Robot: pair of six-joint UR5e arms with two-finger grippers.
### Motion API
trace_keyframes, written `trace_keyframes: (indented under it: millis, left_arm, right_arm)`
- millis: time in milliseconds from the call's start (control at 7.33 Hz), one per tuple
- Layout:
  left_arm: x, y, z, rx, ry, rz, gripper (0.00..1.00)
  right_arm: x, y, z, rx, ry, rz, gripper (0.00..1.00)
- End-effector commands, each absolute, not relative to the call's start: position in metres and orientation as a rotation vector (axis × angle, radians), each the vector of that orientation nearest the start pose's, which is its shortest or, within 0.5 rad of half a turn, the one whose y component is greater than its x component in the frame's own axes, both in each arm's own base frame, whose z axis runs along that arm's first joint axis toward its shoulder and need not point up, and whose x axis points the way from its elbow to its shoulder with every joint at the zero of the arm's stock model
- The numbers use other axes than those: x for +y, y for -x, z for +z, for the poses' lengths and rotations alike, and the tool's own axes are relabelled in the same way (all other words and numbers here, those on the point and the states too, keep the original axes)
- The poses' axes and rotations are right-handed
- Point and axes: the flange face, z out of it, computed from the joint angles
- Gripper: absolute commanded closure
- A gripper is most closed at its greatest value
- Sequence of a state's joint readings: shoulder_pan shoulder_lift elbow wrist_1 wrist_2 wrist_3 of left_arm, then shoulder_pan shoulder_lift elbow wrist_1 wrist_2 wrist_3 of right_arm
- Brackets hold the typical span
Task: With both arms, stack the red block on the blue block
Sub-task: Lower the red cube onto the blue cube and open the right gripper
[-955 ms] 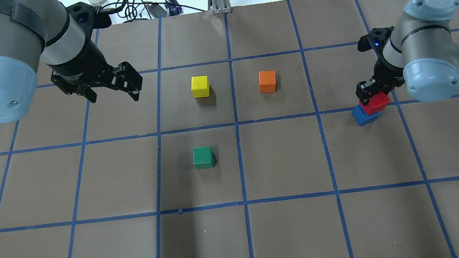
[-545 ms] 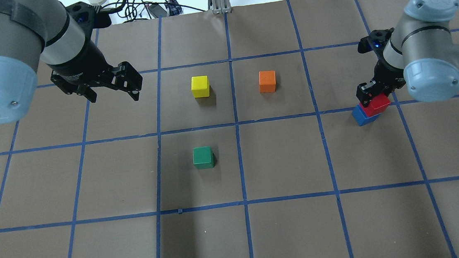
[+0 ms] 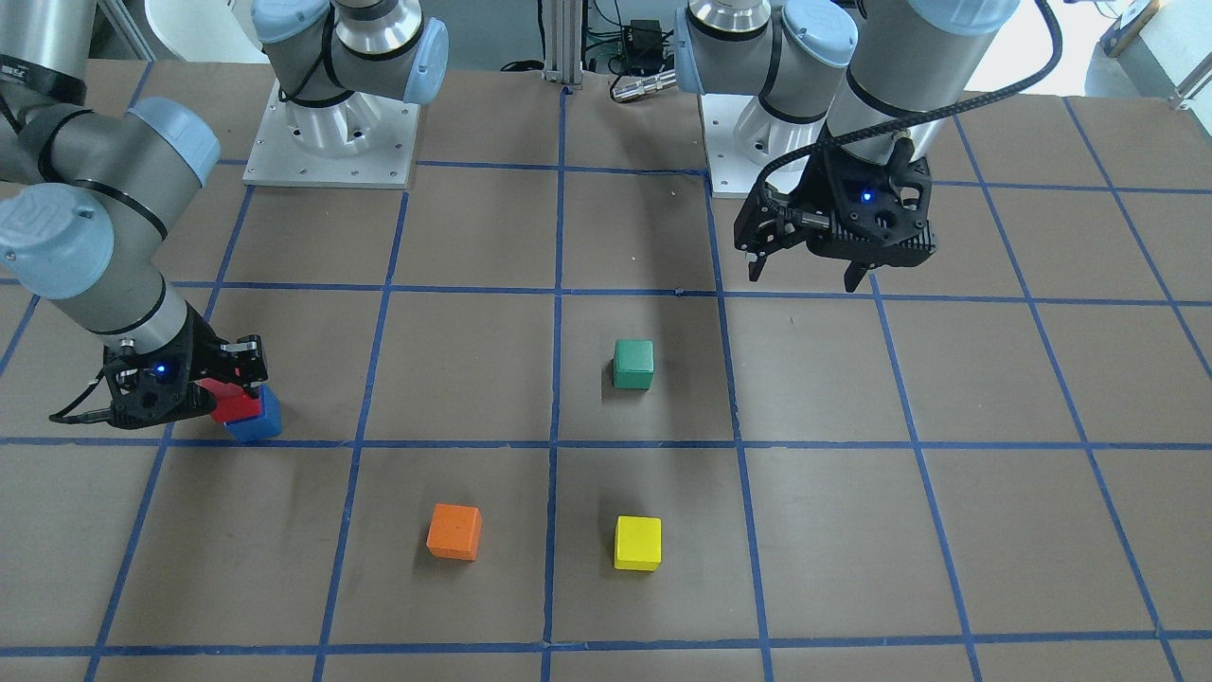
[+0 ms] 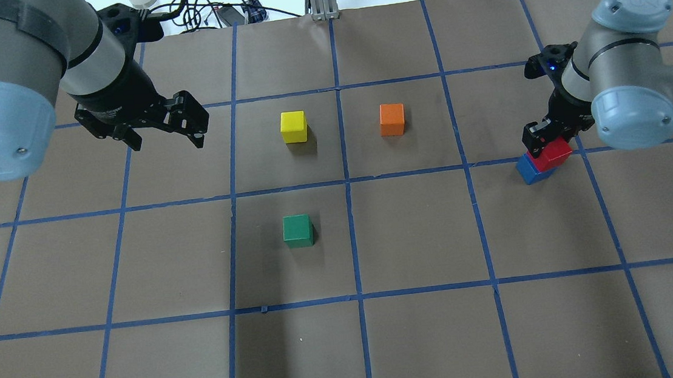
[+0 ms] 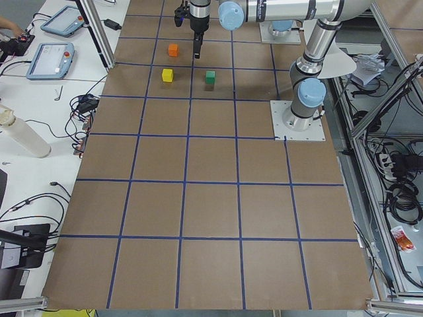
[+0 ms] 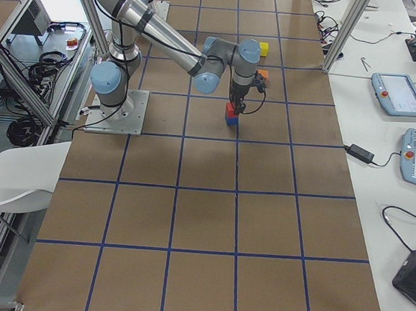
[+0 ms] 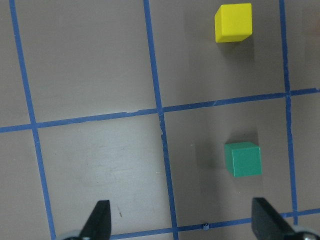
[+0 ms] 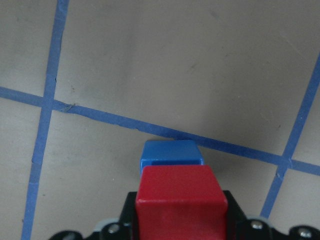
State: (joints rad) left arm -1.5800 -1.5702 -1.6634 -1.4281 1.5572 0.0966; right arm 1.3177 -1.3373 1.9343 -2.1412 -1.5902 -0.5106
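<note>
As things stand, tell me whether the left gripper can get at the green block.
Probably yes: the left gripper hangs open, and nothing stands between it and the green block.

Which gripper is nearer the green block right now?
Left. The left gripper hovers open diagonally off the green block; the right gripper is farther off on its other side, shut on the red block atop the blue block.

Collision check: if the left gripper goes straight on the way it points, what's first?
Probably bare table: the open left gripper points down at paper beside a tape line. The green block looks off to the side, but depth is unclear.
</note>
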Motion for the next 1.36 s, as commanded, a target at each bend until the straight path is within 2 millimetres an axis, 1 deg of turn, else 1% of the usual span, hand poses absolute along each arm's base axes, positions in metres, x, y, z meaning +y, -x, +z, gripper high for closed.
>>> trace_keyframes:
  millis: [0, 136, 273, 409, 545, 682, 818, 955, 1091, 1227]
  left_arm:
    - [-0.494, 0.139, 0.457, 3.146, -0.167, -0.081, 0.00]
    - [-0.494, 0.139, 0.457, 3.149, -0.167, -0.081, 0.00]
    - [-0.492, 0.140, 0.456, 3.149, -0.170, -0.076, 0.00]
    - [-0.494, 0.140, 0.457, 3.154, -0.168, -0.079, 0.00]
    - [-0.495, 0.140, 0.457, 3.155, -0.168, -0.086, 0.00]
    - [-0.494, 0.140, 0.458, 3.152, -0.168, -0.086, 0.00]
    - [-0.494, 0.139, 0.456, 3.149, -0.167, -0.081, 0.00]
    - [-0.494, 0.139, 0.456, 3.148, -0.167, -0.078, 0.00]
    - [-0.492, 0.139, 0.458, 3.148, -0.167, -0.078, 0.00]
    - [-0.490, 0.139, 0.456, 3.147, -0.167, -0.069, 0.00]
  right_arm:
    - [-0.535, 0.003, 0.251, 3.121, 0.402, 0.056, 0.32]
    - [-0.531, 0.002, 0.247, 3.120, 0.402, 0.065, 0.24]
    - [-0.529, 0.001, 0.244, 3.120, 0.400, 0.068, 0.23]
    - [-0.532, 0.002, 0.249, 3.126, 0.396, 0.053, 0.20]
    - [-0.533, 0.002, 0.255, 3.128, 0.389, 0.043, 0.11]
    - [-0.536, 0.003, 0.267, 3.123, 0.386, 0.055, 0.04]
    - [-0.545, 0.004, 0.301, 3.129, 0.386, 0.041, 0.00]
    - [-0.554, 0.006, 0.331, 3.112, 0.382, 0.100, 0.00]
    - [-0.563, 0.006, 0.370, 3.107, 0.382, 0.123, 0.00]
    - [-0.559, 0.000, 0.417, 3.096, 0.369, 0.149, 0.00]
